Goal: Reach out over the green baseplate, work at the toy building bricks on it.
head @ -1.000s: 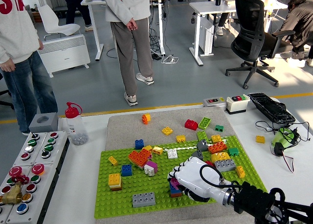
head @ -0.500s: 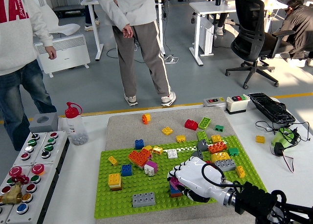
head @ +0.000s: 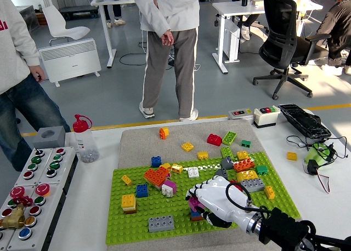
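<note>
While the studded green baseplate (head: 137, 221) lies lengthwise along the table's near edge, the right hand (head: 211, 203) clamps a purple brick (head: 194, 203).

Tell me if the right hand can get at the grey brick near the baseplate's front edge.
Probably yes: the grey rectangular brick lies just left of the right hand on the green baseplate, with only bare studs between them.

We see the right hand (head: 215, 201) lying over a purple brick (head: 194, 205) on the green baseplate (head: 131, 229) — its fingers curled over the brick with the thumb beneath, so we can see the grip; the black forearm runs off the bottom edge; the baseplate's right corner is covered by that arm — nothing clearer.
</note>
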